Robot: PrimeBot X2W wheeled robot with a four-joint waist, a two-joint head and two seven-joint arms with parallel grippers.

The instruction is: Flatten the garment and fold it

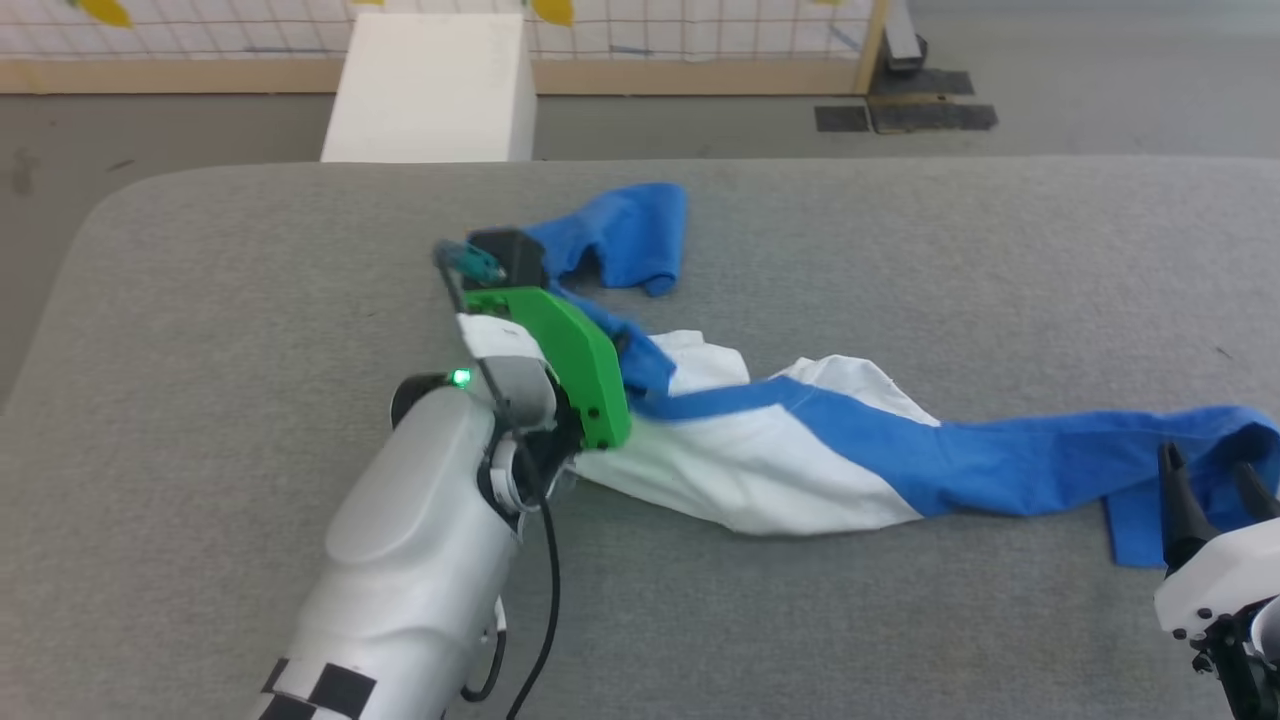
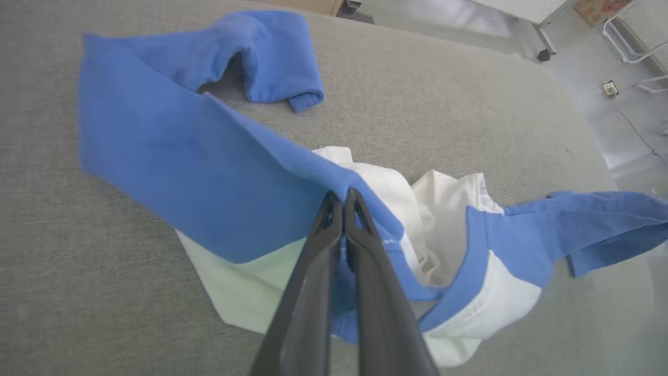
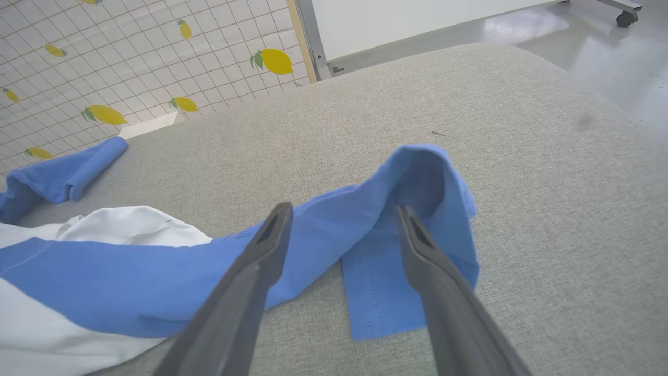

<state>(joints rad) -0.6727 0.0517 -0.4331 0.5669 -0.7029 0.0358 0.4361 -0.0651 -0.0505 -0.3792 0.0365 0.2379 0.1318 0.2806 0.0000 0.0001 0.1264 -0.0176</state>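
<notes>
Left hand (image 2: 342, 203) pinches the shirt's (image 2: 198, 172) blue fold tight; right hand (image 3: 342, 216) gapes wide, right by its other blue end.

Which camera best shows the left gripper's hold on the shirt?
Left wrist view: left gripper pinches a blue fold of the garment. Head view: its green mount covers the pinch. Right wrist view: the far sleeve.

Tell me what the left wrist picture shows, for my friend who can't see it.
The left tool is shut, pinching a blue fold of the crumpled blue and white garment. The garment lies bunched on a grey padded table.
</notes>
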